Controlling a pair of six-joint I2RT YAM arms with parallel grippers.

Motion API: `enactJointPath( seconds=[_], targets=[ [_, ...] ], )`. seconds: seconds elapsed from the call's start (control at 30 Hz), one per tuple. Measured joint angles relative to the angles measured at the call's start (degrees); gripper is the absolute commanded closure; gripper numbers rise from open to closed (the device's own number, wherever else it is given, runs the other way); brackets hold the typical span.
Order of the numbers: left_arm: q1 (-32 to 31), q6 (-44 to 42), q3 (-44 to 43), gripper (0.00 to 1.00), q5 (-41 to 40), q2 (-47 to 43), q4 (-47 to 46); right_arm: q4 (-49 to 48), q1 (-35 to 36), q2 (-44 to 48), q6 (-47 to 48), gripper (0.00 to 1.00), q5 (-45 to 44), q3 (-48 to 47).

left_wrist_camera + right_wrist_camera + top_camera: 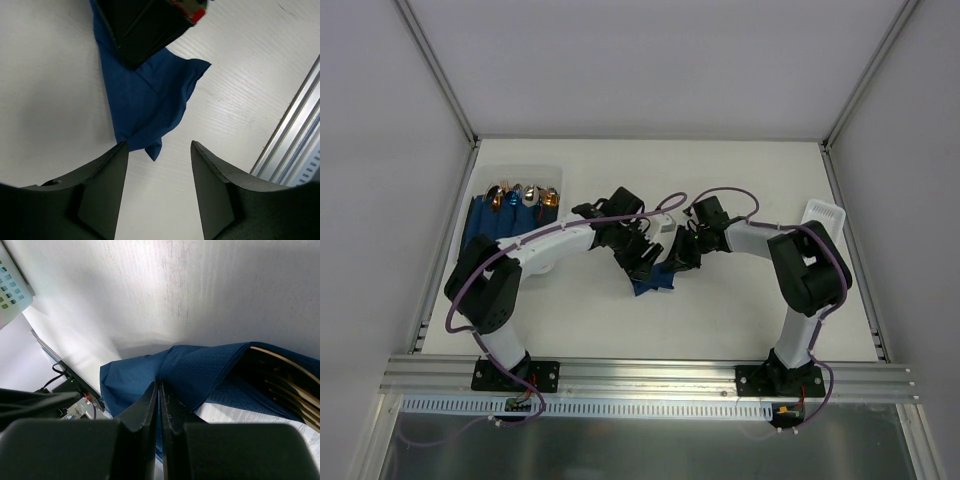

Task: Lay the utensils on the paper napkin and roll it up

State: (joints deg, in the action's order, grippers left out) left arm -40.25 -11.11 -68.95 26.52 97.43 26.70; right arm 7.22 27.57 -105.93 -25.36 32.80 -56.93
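The dark navy paper napkin lies crumpled and partly folded at the table's middle, under both grippers. In the right wrist view the napkin is folded over the utensils, whose coppery-gold and dark handles show at its right opening. My right gripper is shut on a fold of the napkin. In the left wrist view the napkin lies just ahead of my left gripper, which is open and empty; the right gripper's body covers the napkin's far end. From above, the left gripper and the right gripper stand close together.
A clear tray at the back left holds several dark blue rolls with shiny cutlery heads. A white perforated basket stands at the right. A metal rail runs along the near edge.
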Motion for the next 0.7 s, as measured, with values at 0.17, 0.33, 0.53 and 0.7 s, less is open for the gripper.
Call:
enactJointPath(
  seconds=[0.17,0.33,0.53,0.7],
  targets=[
    [-2.7,-3.3,0.0,0.51,0.0,1.0,0.0,-0.3,0.0,-0.2,-0.1,0.93,0.5,0.0],
    [-4.6,-5.6,0.0,0.64,-0.1,4.0,-0.1,-0.5,-0.2,-0.5,-0.1,0.94,1.2,0.0],
    [-6.4,-7.9,1.2,0.87,-1.4,5.1,-0.9,-0.6,-0.6,-0.9,-0.1,0.94,1.9,0.0],
    [-8.0,-8.1,2.4,0.98,-1.6,7.1,-1.2,-0.7,-0.8,-1.1,-0.1,0.94,2.5,0.0]
  ],
)
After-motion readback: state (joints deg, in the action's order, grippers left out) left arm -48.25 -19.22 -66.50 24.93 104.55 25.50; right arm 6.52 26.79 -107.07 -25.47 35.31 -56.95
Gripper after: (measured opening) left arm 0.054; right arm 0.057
